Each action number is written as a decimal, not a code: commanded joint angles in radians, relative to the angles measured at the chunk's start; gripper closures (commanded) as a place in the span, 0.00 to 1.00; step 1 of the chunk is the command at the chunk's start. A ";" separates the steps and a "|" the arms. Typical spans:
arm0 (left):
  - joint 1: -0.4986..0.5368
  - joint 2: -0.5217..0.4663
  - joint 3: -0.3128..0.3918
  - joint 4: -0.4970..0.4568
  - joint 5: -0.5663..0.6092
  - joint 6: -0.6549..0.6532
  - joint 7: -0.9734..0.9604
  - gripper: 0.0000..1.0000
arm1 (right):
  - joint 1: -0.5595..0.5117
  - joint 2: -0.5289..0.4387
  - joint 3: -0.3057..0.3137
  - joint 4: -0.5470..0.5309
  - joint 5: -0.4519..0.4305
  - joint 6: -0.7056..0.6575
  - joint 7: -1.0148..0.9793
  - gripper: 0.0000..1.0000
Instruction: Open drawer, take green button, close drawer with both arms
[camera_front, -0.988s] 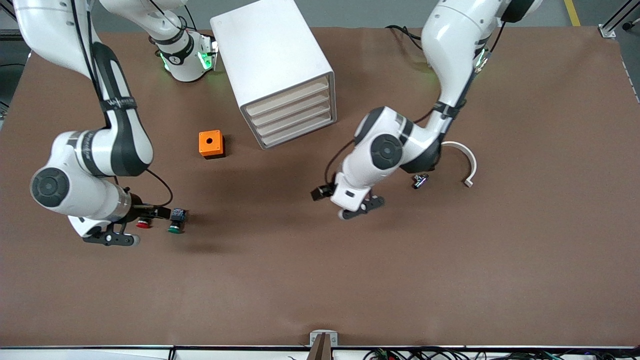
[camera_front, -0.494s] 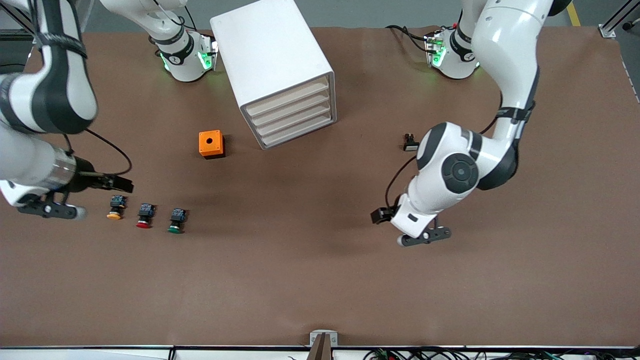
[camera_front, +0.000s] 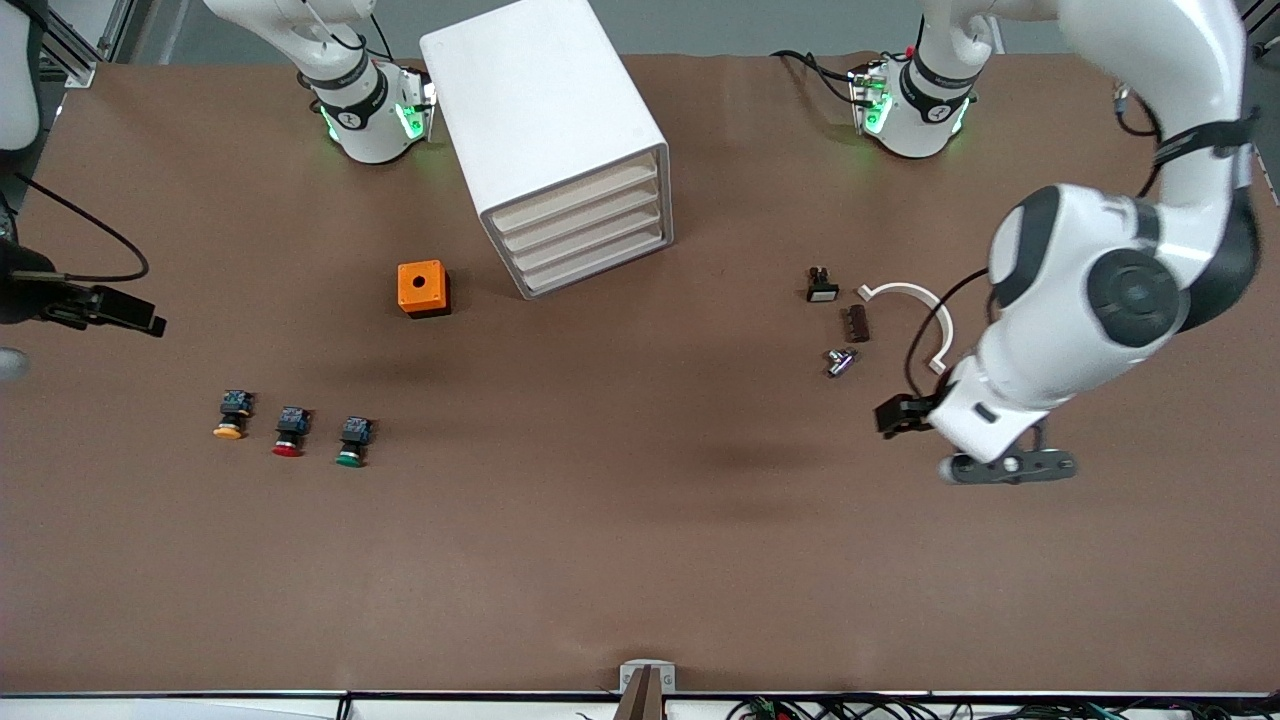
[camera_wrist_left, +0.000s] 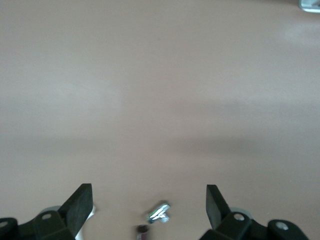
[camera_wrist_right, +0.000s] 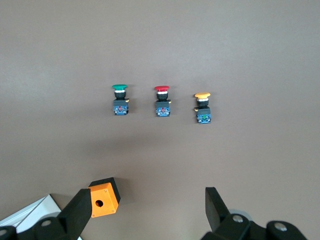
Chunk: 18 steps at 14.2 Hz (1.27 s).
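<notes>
The white cabinet (camera_front: 545, 120) stands at the back of the table, and its four cream drawers (camera_front: 582, 226) are all shut. The green-capped button (camera_front: 351, 443) lies on the table nearer the front camera, at the end of a row; it also shows in the right wrist view (camera_wrist_right: 120, 95). My right gripper (camera_wrist_right: 147, 210) is open and empty, high over the right arm's end of the table, barely in the front view (camera_front: 8, 362). My left gripper (camera_front: 1005, 467) is open and empty in the left wrist view (camera_wrist_left: 149, 202), over bare table at the left arm's end.
A red-capped button (camera_front: 289, 433) and a yellow-capped button (camera_front: 231, 416) lie beside the green one. An orange box (camera_front: 423, 288) sits near the cabinet. A white arc (camera_front: 925, 305), a brown strip (camera_front: 857, 322), a metal piece (camera_front: 840, 361) and a small black part (camera_front: 822, 285) lie near the left arm.
Both arms have swung outward. The right gripper left the green button on the table and rose toward its end. The left gripper moved from mid-table to its own end.
</notes>
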 joint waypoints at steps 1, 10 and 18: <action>0.041 -0.146 -0.003 -0.121 0.018 -0.012 0.090 0.00 | -0.005 -0.035 0.021 0.006 -0.012 -0.025 -0.009 0.00; 0.163 -0.363 -0.001 -0.097 0.049 -0.284 0.160 0.00 | 0.012 -0.031 0.027 0.146 -0.043 -0.126 0.003 0.00; 0.151 -0.409 -0.007 -0.058 0.034 -0.345 0.135 0.00 | 0.013 -0.029 0.027 0.147 -0.034 -0.126 0.000 0.00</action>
